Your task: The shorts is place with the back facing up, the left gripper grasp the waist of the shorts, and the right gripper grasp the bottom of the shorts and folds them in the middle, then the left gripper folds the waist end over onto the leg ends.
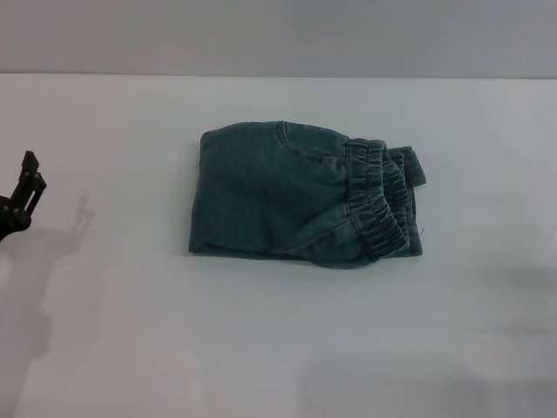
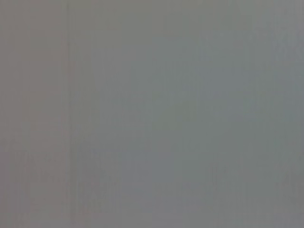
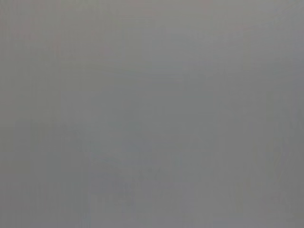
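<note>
The blue denim shorts [image 1: 296, 196] lie folded into a compact rectangle in the middle of the white table [image 1: 130, 348]. Their elastic waistband [image 1: 374, 200] rests on top at the right side, over the leg ends. My left gripper [image 1: 22, 196] hangs at the far left edge of the head view, well away from the shorts and holding nothing. The right gripper is out of view. Both wrist views show only plain grey surface.
A grey wall [image 1: 278, 35] rises behind the table's far edge. Shadows of the arms fall on the table at the left and lower right.
</note>
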